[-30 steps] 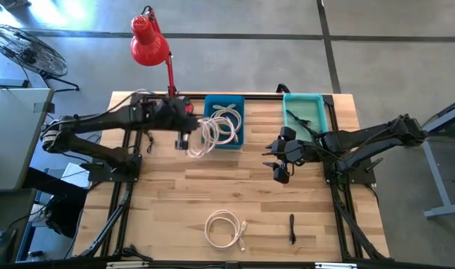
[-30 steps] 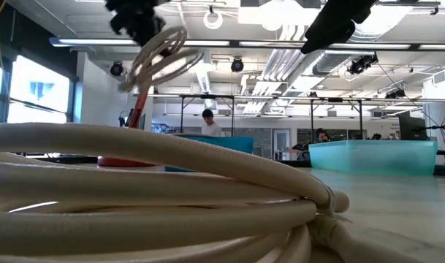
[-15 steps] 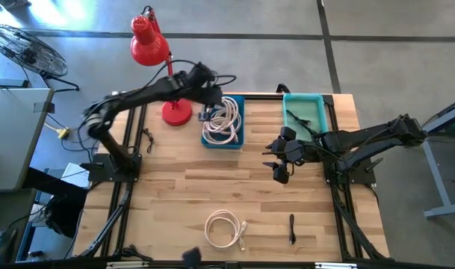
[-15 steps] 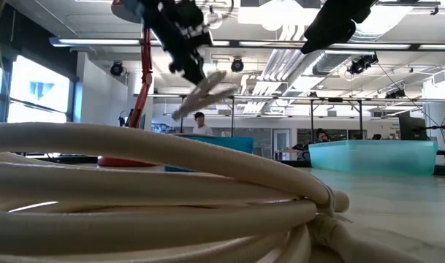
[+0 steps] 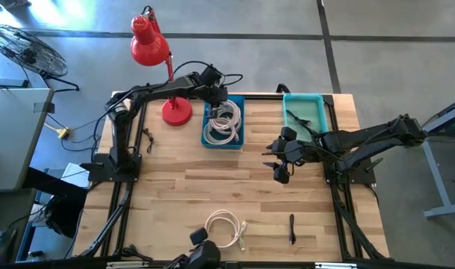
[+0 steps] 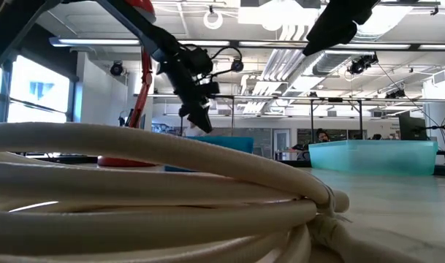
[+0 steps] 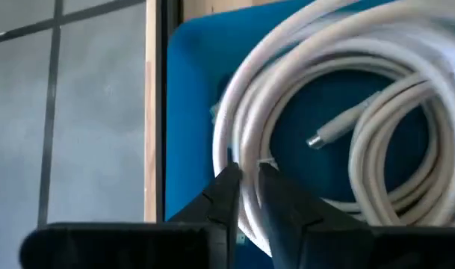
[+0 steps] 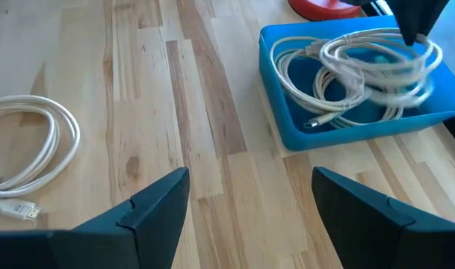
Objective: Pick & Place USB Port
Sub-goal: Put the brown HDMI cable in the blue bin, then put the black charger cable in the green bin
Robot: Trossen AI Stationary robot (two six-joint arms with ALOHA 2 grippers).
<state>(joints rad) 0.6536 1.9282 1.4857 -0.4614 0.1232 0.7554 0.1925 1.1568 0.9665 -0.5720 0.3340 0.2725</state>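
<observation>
We see coiled white USB cables [image 5: 223, 123] lying in the blue bin [image 5: 237, 138], just right of the red lamp [image 5: 151, 41] base. Coil is roughly oval, long axis running along the bin's length, away from the table's front edge. In the left wrist view one metal plug end [image 7: 317, 140] lies inside the loop, over the bin floor.

Left gripper [image 5: 219, 96] sits over the bin's far end, arm stretched across from the left side past the lamp base, wrist bent down. In the left wrist view its fingers [image 7: 226, 196] are nearly together, narrow gap, just over a strand of cable; we cannot tell if they pinch it.

Right gripper [image 5: 279, 159] hangs over the bare wood to the right of the blue bin, well apart from it, near the teal bin [image 5: 324, 112]. Its fingers [image 8: 158, 200] stand wide apart, holding nothing.

A second white cable coil [image 5: 224, 228] lies flat near the table's front edge, well apart from the blue bin, oval too, plug end toward the front. A small black piece [image 5: 292, 228] lies right of it. Open wood between the blue bin and that coil.
</observation>
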